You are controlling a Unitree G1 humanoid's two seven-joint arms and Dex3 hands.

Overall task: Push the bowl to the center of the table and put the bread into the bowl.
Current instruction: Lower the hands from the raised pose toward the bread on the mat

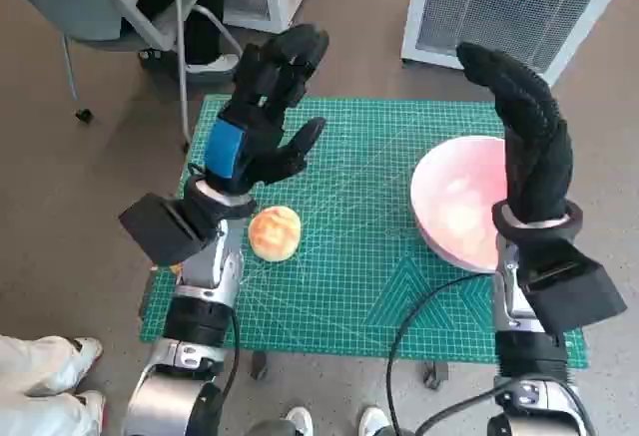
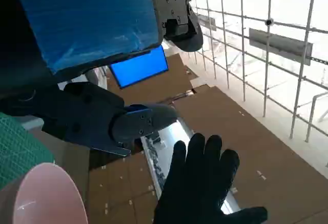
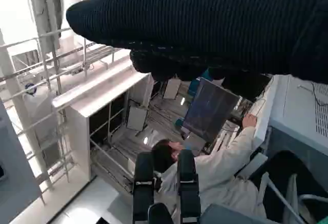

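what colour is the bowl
Pale pink; the bowl shows best in the head view, at the mat's right side.

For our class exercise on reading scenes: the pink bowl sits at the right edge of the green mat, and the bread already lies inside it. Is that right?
Not quite. The bowl does sit at the right edge of the mat, but the bread is not in it. The head view shows the bread lying on the mat near the left hand, well apart from the bowl.

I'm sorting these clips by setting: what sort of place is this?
Probably a robotics lab or workshop, not a home. The table is covered by a green cutting mat, white metal wire-grid cages stand on the floor behind it, and a person in white sits at a monitor nearby.
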